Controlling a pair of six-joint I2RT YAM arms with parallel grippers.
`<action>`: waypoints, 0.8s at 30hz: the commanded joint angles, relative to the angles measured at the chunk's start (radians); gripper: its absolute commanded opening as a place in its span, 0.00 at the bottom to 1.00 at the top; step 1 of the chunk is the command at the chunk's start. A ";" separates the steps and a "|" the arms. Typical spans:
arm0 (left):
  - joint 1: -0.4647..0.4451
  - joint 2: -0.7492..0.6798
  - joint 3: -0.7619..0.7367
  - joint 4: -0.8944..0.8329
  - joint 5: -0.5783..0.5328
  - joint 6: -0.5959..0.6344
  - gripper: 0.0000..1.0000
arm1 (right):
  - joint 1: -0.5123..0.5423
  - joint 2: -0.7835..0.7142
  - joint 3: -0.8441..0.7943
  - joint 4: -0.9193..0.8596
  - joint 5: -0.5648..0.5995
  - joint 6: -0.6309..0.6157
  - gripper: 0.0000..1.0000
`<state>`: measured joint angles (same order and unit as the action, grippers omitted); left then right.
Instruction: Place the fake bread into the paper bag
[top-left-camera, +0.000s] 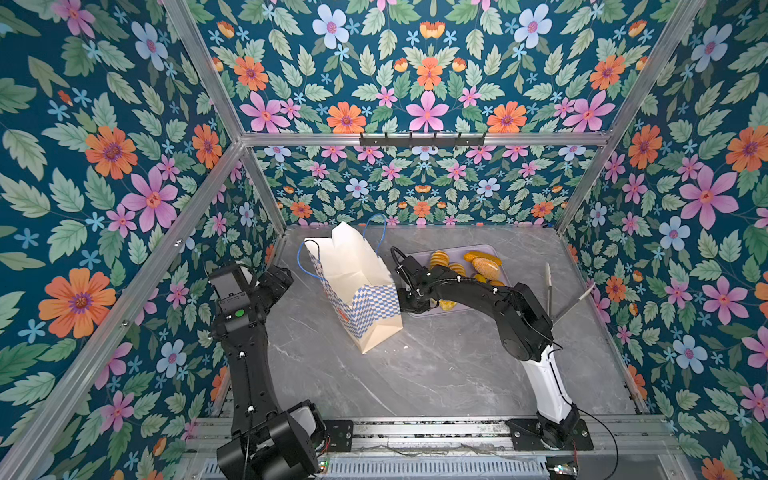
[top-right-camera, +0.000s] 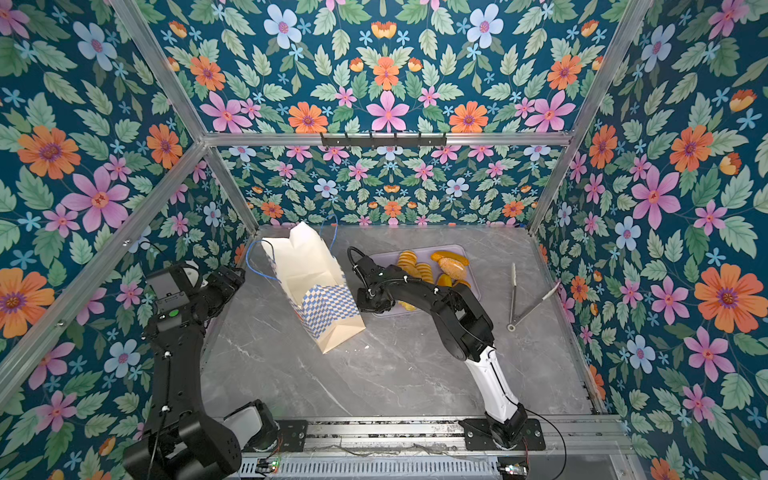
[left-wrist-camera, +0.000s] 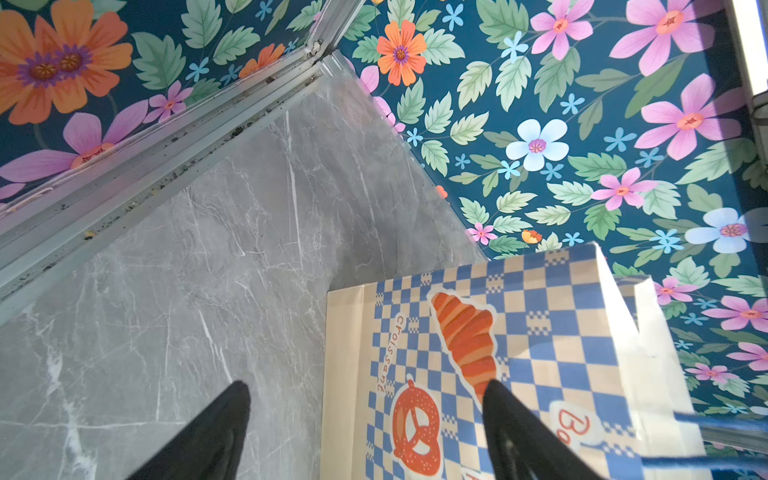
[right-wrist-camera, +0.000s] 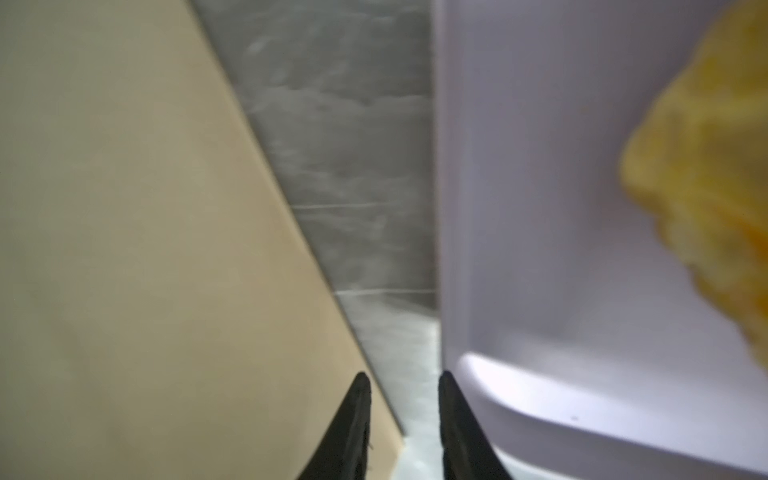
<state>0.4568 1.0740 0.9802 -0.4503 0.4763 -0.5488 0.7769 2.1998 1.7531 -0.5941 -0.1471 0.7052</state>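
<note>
The grey marble worktop (top-left-camera: 436, 365) (top-right-camera: 395, 365) carries everything; the left arm (top-left-camera: 245, 357) reaches up along its left edge, and the right arm (top-left-camera: 498, 299) bends from the near right across to the middle; the paper bag (top-left-camera: 353, 266) (top-right-camera: 307, 257) stands left of the middle toward the far edge, mouth open upward and leaning a little, its blue cord handles hanging free; just to its right, near the far edge, lies the lilac tray (top-left-camera: 455, 249) (top-right-camera: 384, 257), and the right wrist view shows a narrow strip of bare worktop between the bag's wall (right-wrist-camera: 124, 208) and the tray's rim (right-wrist-camera: 540, 208), so the two stand apart at the base; the fake bread (top-left-camera: 486, 266) (top-right-camera: 453, 264) lies on the tray, ridged rolls and a seeded loaf in both top views, with one blurred yellow piece (right-wrist-camera: 706, 166) close to the right wrist camera; metal tongs (top-left-camera: 549, 291) (top-right-camera: 513, 295) lie spread near the right edge; the left gripper (left-wrist-camera: 368, 386) sits beside the bag's chequered side (left-wrist-camera: 540, 332), fingers spread wide with nothing between them, one over bare worktop, the other in front of the printed paper, and whether it touches the paper I cannot tell; the right gripper (right-wrist-camera: 404, 376) points down into the strip between bag and tray, its fingers a narrow gap apart and empty.
</note>
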 joint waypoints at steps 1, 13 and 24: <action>0.010 0.002 0.018 -0.034 0.048 0.037 0.91 | 0.003 -0.019 0.016 0.011 -0.026 0.047 0.32; 0.010 -0.040 0.116 -0.112 0.102 0.043 1.00 | -0.012 -0.261 -0.031 -0.101 0.115 -0.005 0.49; -0.135 -0.126 0.187 -0.257 -0.049 0.087 1.00 | -0.172 -0.680 -0.279 -0.157 0.259 -0.094 0.54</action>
<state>0.3679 0.9554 1.1450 -0.6533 0.5190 -0.4957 0.6472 1.5921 1.5185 -0.7170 0.0456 0.6449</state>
